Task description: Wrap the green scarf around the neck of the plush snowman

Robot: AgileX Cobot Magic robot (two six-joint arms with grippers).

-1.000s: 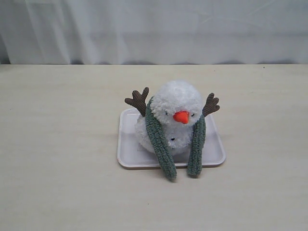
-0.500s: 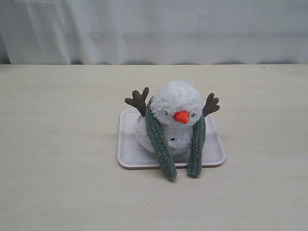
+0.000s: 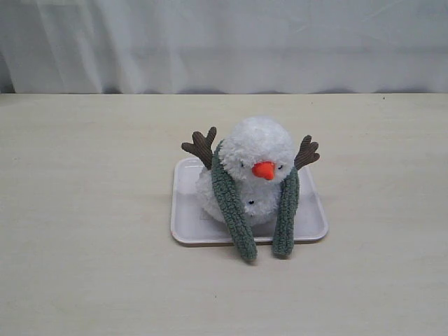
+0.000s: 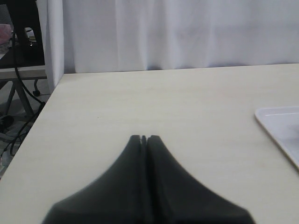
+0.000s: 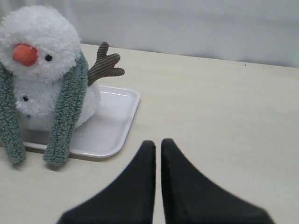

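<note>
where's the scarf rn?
Exterior view, centre: the green scarf hangs round the back of the plush snowman, one end down each side of its front, both tips past the near edge of the white tray onto the table.

We see the plush snowman [image 3: 255, 150] in fluffy, curly white pile, its nose [image 3: 264, 169] smooth matt orange and its twig arms [image 3: 201, 145] ribbed brown corduroy. The green scarf [image 3: 231, 203] is nubbly, matt fleece. The tray [image 3: 185, 217] looks like smooth white plastic with a faint sheen. The table [image 3: 91, 210] is pale, matt wood grain, and the curtain [image 3: 224, 42] is thin white cloth. The left gripper [image 4: 144, 138] and right gripper [image 5: 158, 143] look smooth matt black.
</note>
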